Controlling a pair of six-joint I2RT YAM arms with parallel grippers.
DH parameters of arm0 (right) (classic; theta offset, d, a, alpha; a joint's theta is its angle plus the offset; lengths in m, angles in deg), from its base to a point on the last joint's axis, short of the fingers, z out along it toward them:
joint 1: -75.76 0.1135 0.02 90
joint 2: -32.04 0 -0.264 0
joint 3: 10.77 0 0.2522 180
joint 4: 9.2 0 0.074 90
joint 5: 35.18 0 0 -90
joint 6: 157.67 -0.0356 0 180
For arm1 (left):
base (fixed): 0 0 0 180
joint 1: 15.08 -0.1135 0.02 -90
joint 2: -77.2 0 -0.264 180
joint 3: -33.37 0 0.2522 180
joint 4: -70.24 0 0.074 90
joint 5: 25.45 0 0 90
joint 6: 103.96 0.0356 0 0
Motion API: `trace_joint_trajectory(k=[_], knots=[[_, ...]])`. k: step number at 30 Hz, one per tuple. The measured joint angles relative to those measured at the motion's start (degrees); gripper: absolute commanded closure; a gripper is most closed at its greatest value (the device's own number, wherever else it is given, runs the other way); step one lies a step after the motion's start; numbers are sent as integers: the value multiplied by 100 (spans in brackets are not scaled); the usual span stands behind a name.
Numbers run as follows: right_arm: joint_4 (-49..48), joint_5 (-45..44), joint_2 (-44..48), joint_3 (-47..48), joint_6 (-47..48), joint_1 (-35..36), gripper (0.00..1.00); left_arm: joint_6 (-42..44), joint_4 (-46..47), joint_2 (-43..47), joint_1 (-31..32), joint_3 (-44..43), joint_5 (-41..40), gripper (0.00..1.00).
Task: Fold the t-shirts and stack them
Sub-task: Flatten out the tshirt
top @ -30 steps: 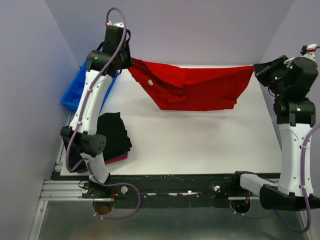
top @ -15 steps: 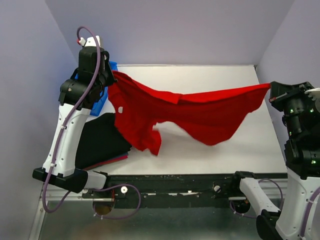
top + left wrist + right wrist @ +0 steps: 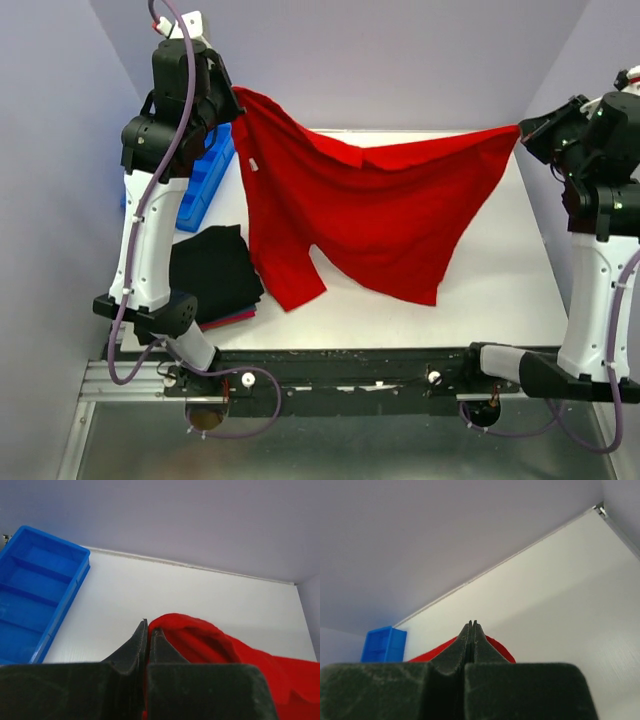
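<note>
Left claw (image 3: 237, 97) raised high, right claw (image 3: 521, 129) raised opposite, both clamping red t-shirt (image 3: 370, 210)

Matt red cloth t-shirt (image 3: 370, 215), glossy blue plastic bin (image 3: 200, 185), smooth white table (image 3: 500, 285)

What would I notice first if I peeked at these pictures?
The big red t-shirt jumps out: it hangs like a banner over the white table, its top corners pinched by the left gripper and the right gripper. Then the blue bin at the far left, with a folded black shirt pile nearer the arms.
</note>
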Motion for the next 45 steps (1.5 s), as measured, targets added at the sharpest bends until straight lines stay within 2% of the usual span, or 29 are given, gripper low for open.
trace_joint_trajectory(k=[2, 5, 11, 13, 19, 24, 27, 32, 35, 36, 37, 38, 39, 40, 41, 43, 45], knots=[[125, 81, -170, 68, 0, 0, 99, 0, -11, -125, 0, -186, 116, 100], [337, 170, -125, 286, 33, 0, 99, 2, 70, 92, 0, 127, 280, 100], [337, 267, 960, 498, 199, -9, 99, -22, 535, 1556, 0, 1694, 754, 100], [341, 238, 1368, 603, 278, -9, 99, -46, 608, 2004, 0, 1902, 855, 100], [376, -173, 2317, 1316, 527, -24, 99, -197, 874, 2800, 0, 1572, 1222, 100], [365, -372, 2245, 1624, 623, -28, 99, -354, 1458, 2656, 0, 1351, 1753, 100], [348, -380, 1786, 1353, 575, -33, 99, -433, 1873, 2122, 0, 1626, 1998, 100], [63, -380, 457, 20, 343, -33, 99, -516, 2334, -46, 0, 1661, 2267, 100], [72, -382, -769, -284, 199, -33, 99, -577, 2302, -1580, 0, 1453, 2286, 100], [76, -382, -1165, -247, 170, -37, 97, -610, 2194, -2133, -2, 1246, 2277, 100], [136, -382, -1545, -120, 136, -42, 90, -645, 2140, -2551, -2, 1032, 2271, 99], [195, -382, -1910, 94, 96, -55, 78, -704, 2015, -3014, -4, 691, 2262, 87], [258, -376, -2238, 365, 68, -72, 53, -732, 1965, -3316, -7, 402, 2256, 63], [306, -361, -2529, 671, 39, -96, 34, -769, 1921, -3556, -9, 127, 2253, 35], [315, -348, -2787, 992, -4, -122, 22, -813, 1934, -3753, -9, -160, 2236, 1], [293, -332, -3152, 1541, 0, -190, 21, -898, 2022, -3926, -13, -511, 2192, 1], [216, -326, -3213, 1641, 48, -227, 22, -935, 2184, -3904, -33, -662, 2090, 1]])
